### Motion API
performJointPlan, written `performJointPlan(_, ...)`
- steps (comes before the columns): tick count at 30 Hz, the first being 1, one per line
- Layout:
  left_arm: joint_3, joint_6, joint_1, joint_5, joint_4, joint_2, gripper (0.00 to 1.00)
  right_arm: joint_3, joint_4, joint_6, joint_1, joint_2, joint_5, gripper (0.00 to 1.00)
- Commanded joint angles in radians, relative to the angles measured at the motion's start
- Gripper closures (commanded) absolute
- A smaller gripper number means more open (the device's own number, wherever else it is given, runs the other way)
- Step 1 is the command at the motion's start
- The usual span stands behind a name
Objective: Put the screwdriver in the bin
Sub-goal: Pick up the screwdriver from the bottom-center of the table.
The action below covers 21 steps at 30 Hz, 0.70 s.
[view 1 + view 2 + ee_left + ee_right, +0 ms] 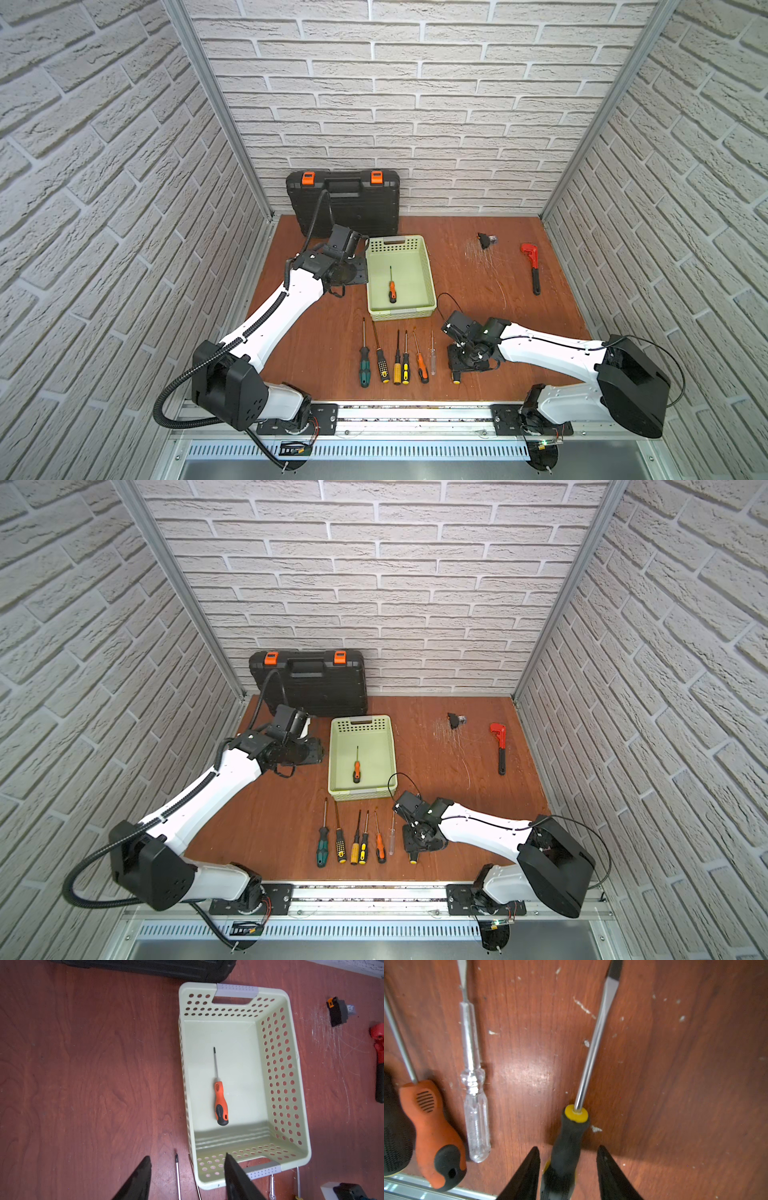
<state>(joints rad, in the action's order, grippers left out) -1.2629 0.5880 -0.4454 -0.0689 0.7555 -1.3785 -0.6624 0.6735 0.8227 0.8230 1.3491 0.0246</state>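
1. We are counting one orange screwdriver (392,289) lying inside the bin (401,315).
2. We are counting seven screwdrivers (397,372) lying on the table (324,353).
3. Our right claw (568,1147) is standing open around the black-and-yellow screwdriver (571,1136), with gaps on both sides.
4. Our left claw (188,1156) is hanging open, holding nothing, beside the bin.
5. We are seeing one red wrench (532,266) and one black toolcase (345,203).

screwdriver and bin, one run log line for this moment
right tool: open, astride black-yellow screwdriver handle | bin: holds orange screwdriver | left tool: open, empty
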Motion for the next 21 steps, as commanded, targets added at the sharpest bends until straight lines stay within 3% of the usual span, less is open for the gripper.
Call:
performJointPlan(1, -0.004, -0.035, 0.026, -0.024, -0.012, 0.032, 0.43, 0.003, -0.027, -0.005, 0.008, 0.011, 0.015, 0.61)
performJointPlan(4, -0.002, -0.043, 0.06, -0.033, -0.005, 0.043, 0.43, 0.007, -0.03, -0.01, 0.008, 0.023, 0.018, 0.73)
performJointPlan(14, -0.002, -0.045, 0.13, -0.008, 0.0, 0.068, 0.43, 0.034, -0.008, -0.005, 0.008, -0.019, -0.01, 0.84)
performJointPlan(21, -0.006, -0.024, 0.138, 0.009, -0.007, 0.061, 0.42, -0.043, 0.146, 0.0, -0.006, -0.143, -0.069, 0.88)
